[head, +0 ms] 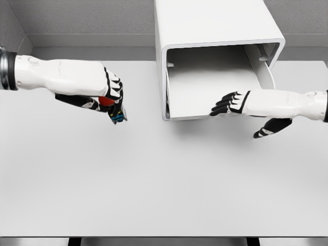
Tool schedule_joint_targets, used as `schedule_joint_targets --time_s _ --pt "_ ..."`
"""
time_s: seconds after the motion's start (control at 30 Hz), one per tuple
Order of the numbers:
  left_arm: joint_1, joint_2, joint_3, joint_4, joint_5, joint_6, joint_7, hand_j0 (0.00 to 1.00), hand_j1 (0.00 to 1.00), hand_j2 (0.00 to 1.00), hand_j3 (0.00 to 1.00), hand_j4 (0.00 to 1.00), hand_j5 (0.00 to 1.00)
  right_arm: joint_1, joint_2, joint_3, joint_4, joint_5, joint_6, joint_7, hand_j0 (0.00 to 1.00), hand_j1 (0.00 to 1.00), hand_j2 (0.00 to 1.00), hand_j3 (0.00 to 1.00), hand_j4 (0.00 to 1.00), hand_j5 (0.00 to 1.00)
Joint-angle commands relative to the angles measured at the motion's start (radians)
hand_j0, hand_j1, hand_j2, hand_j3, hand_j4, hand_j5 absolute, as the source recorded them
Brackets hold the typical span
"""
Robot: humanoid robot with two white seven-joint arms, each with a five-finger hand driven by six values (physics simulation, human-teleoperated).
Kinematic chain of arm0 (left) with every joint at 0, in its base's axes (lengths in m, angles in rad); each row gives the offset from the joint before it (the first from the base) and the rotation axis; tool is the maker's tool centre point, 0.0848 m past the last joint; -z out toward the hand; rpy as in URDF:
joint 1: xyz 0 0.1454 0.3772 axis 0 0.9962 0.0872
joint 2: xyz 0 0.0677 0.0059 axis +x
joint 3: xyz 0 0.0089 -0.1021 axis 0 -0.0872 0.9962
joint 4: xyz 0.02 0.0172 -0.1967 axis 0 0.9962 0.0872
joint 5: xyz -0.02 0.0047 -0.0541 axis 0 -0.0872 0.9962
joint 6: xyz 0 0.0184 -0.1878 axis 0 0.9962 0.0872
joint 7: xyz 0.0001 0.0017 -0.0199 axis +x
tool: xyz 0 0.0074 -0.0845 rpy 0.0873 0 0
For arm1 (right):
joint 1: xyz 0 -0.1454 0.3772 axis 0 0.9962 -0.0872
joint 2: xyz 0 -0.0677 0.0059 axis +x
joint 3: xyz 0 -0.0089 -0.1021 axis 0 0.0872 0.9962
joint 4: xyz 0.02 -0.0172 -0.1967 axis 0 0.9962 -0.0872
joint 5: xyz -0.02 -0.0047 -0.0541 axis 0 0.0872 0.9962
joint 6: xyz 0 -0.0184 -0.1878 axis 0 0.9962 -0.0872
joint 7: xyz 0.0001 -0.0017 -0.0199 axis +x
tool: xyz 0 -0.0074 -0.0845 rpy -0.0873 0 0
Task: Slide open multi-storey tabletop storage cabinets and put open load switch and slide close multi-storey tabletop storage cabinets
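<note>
The white storage cabinet [215, 31] stands at the back of the table, right of the middle, with its drawer [215, 84] slid out toward me and nothing visible inside. My right hand [228, 105] rests at the drawer's front edge, fingers stretched over the drawer floor and thumb hanging below, holding nothing. Left of the cabinet, my left hand [110, 97] hovers above the table with its fingers curled around the load switch [114, 108], a small red, black and teal part mostly hidden by the fingers.
The white table [154, 179] spreads wide in front of both arms. A grey wall runs behind the cabinet. The table's front edge lies near the bottom of the view.
</note>
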Motion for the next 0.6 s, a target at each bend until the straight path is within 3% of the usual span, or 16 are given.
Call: schedule_joint_targets --time_s 0.0,0.17,0.27,0.57 --pt "-0.003 -0.001 0.001 -0.003 0.018 0.003 0.001 0.40 0.40 0.40 0.40 0.40 0.40 0.000 -0.025 -0.044 0.001 -0.057 0.003 -0.008 1.00 1.00 1.00 1.00 1.00 1.00" --pt "-0.043 -0.004 0.001 -0.003 0.035 0.003 0.001 0.40 0.40 0.40 0.40 0.40 0.40 -0.009 0.031 -0.049 0.110 0.017 0.003 0.006 1.00 1.00 1.00 1.00 1.00 1.00" --pt "-0.054 -0.010 0.000 -0.001 0.035 0.003 0.001 0.40 0.40 0.40 0.40 0.40 0.40 0.002 0.060 -0.040 0.105 0.038 0.003 0.006 1.00 1.00 1.00 1.00 1.00 1.00" --pt "-0.068 -0.059 0.000 0.010 0.032 0.003 0.001 0.40 0.40 0.40 0.40 0.40 0.40 0.025 0.044 -0.032 0.065 0.053 0.003 0.013 1.00 1.00 1.00 1.00 1.00 1.00"
